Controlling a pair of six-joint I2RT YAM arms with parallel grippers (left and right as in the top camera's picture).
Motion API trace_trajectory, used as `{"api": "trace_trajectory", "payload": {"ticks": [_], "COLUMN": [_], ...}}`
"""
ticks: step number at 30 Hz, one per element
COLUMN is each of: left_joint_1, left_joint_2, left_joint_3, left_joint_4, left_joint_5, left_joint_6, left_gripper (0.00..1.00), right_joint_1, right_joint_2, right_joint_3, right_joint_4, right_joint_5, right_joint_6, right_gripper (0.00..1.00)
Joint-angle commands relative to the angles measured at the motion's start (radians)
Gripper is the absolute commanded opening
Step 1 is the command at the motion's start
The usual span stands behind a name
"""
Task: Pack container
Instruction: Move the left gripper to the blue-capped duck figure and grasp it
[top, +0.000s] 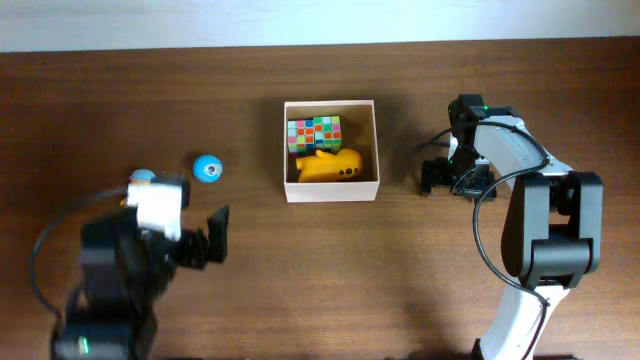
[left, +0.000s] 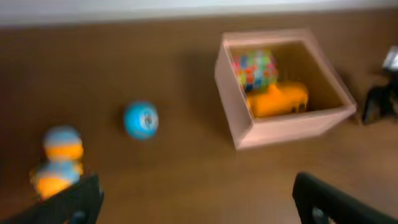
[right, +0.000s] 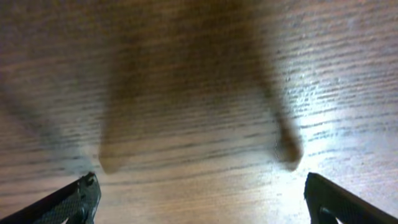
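Note:
The container (top: 330, 191) is a square white-walled box at the table's middle, also visible in the left wrist view (left: 292, 128). Inside it lie a multicoloured cube (top: 314, 132) (left: 255, 67) and a yellow toy (top: 331, 167) (left: 278, 99). Left of the box, a blue ball (top: 207, 168) (left: 140, 119) rests on the wood. A blue and orange toy (top: 143, 178) (left: 59, 162) stands further left, partly behind my left arm. My left gripper (top: 208, 238) (left: 199, 208) is open and empty, below the ball. My right gripper (top: 453, 183) (right: 202, 205) hangs open over bare wood, right of the box.
The brown wooden table (top: 300, 290) runs to a pale wall at the back. My right arm's base (top: 550, 240) stands at the right and my left arm's base (top: 105, 300) at the lower left. A black cable (top: 485, 245) loops beside the right arm.

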Motion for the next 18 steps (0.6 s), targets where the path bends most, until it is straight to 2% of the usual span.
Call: {"api": "trace_trajectory", "payload": {"ticks": [1,3,9,12,15,18], "left_joint_1": [0.006,0.006,0.006,0.006,0.006,0.006], "left_joint_2": [0.176,0.272,0.44,0.505,0.576,0.648], "left_joint_3": [0.161,0.22,0.222,0.222,0.222,0.222], "left_joint_4": [-0.138,-0.22,-0.217,-0.206,-0.199,-0.189], "left_joint_5": [0.016,0.016,0.167,0.168,0.099,-0.126], "left_joint_6": [-0.01,-0.01,-0.01,-0.01,-0.048,-0.274], "left_gripper": [0.99,0.99,0.99,0.99,0.99,0.99], "right_joint_1": [-0.004,-0.004,-0.004,-0.004,-0.004,-0.004], "right_joint_2": [-0.011,-0.011,-0.011,-0.011,-0.011,-0.011], "right_joint_3": [-0.003,-0.003,-0.003,-0.003,-0.003,-0.003], "right_joint_4": [0.0,0.0,0.0,0.0,0.0,0.0], "right_joint_5": [0.016,0.016,0.016,0.016,0.016,0.016], "right_joint_6": [-0.006,-0.006,-0.006,-0.006,-0.006,-0.006], "right_gripper": [0.99,0.99,0.99,0.99,0.99,0.99]}}
